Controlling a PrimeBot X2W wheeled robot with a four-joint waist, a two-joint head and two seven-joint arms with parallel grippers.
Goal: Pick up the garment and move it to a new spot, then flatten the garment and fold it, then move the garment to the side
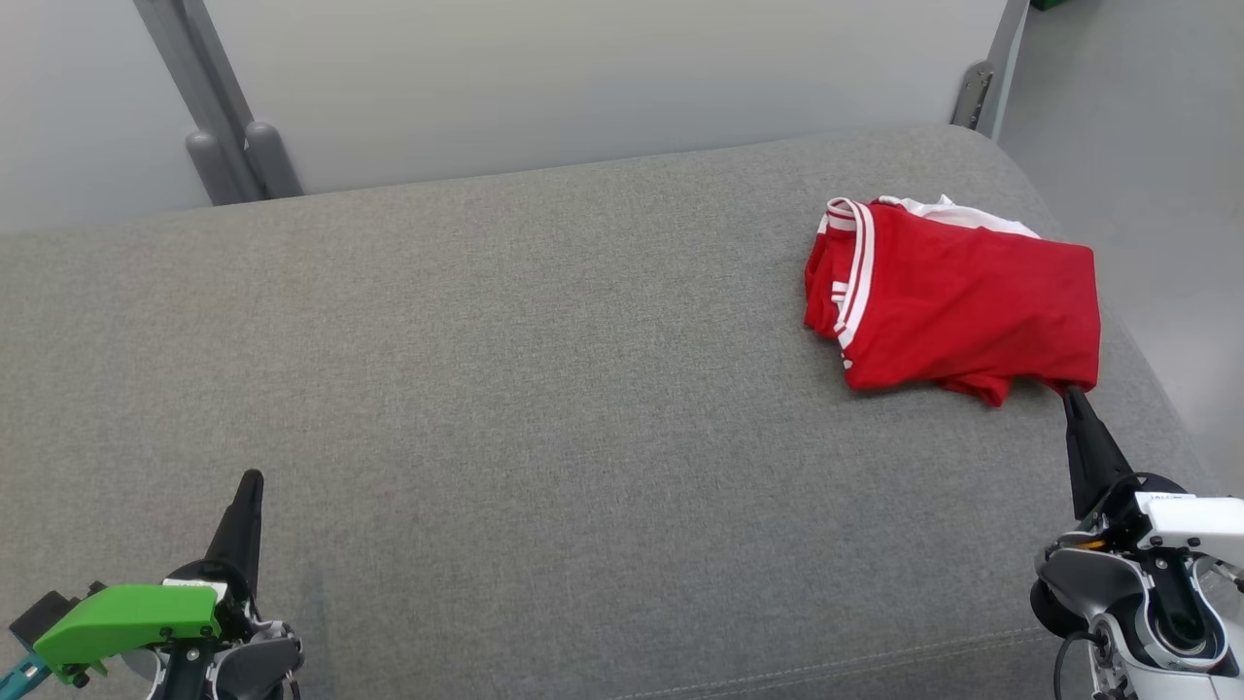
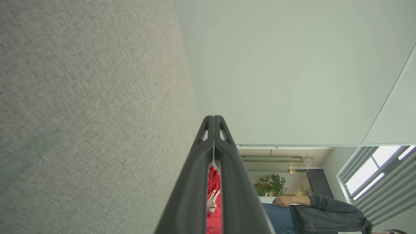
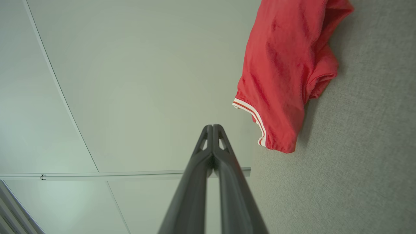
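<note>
Red folded garment [image 1: 962, 297] on coarse grey upholstery [image 1: 505, 389].

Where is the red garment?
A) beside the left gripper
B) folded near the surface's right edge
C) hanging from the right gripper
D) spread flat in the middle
B: the garment lies folded near the right edge of the surface, just beyond the tip of the shut right gripper.

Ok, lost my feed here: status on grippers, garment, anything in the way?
Left gripper shut, empty. Right gripper shut, empty, tip beside red garment. Garment roughly folded, far right on grey cushion. No obstruction seen.
</note>
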